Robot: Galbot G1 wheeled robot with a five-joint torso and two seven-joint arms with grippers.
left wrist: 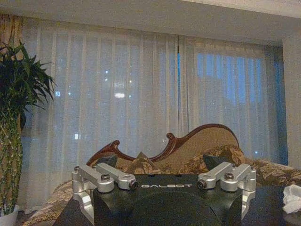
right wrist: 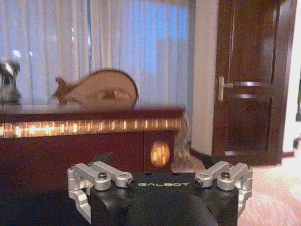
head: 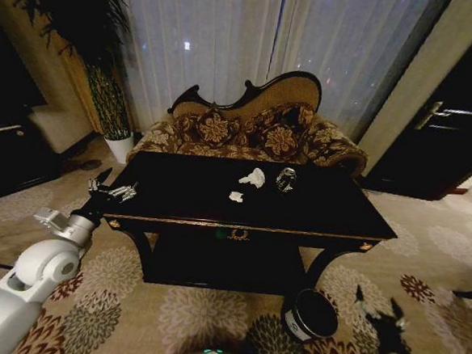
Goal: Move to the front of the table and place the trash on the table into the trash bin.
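The black table (head: pixel 177 209) with gold trim stands straight ahead. On its top lie a white crumpled paper wad (head: pixel 253 177), a smaller wad (head: pixel 235 196) and a small silvery can (head: pixel 285 179). The dark trash bin (head: pixel 311 314) sits on the carpet by the table's front right leg. My left gripper (head: pixel 110 188) hovers open at the table's left front corner, holding nothing. My right gripper (head: pixel 375 307) is held open and level at about table-top height, just right of the bin. The left wrist view catches a paper wad (left wrist: pixel 292 197); the right wrist view catches the can (right wrist: pixel 8 84) above the table edge (right wrist: pixel 94 127).
A floral carved-back sofa (head: pixel 248 125) stands right behind the table, with sheer curtains beyond it. A potted plant (head: pixel 104 95) is at the back left and a dark door (head: pixel 442 127) at the right. Patterned carpet lies open in front of the table.
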